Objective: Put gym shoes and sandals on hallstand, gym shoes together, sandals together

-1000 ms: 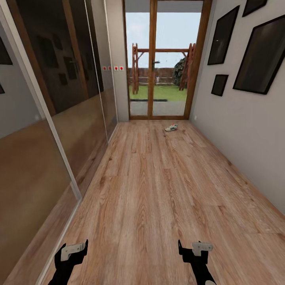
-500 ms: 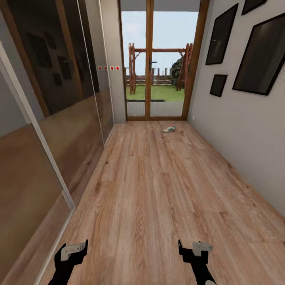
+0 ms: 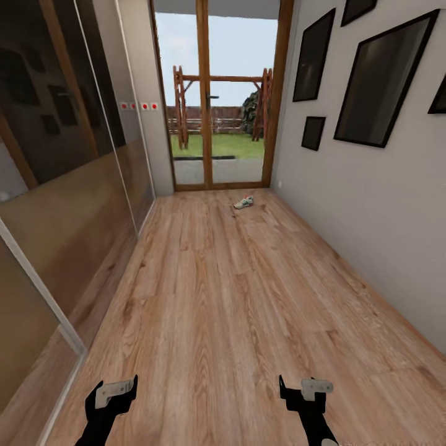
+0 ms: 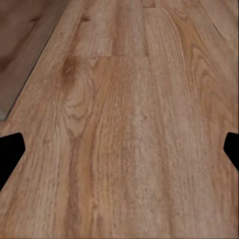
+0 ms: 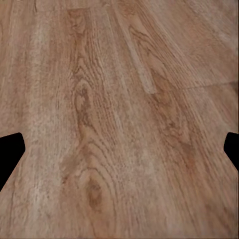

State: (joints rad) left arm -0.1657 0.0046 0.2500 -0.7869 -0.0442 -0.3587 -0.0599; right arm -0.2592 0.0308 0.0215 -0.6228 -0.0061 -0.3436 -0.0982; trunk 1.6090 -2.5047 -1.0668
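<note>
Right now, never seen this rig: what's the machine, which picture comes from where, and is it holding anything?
It is a simulated wheeled robot with two arms, each ending in a two-finger gripper. The large picture comes from its head camera, looking down a corridor toward a glazed wooden door. At the bottom are the left gripper and the right gripper, both open and empty. The two small pictures come from cameras on each wrist, looking along the fingers; the black corners are fingertips, spread wide over the light brown wood-plank floor. One white gym shoe with green stripes lies on that floor far ahead, near the door. Dark framed pictures hang on the right wall.
</note>
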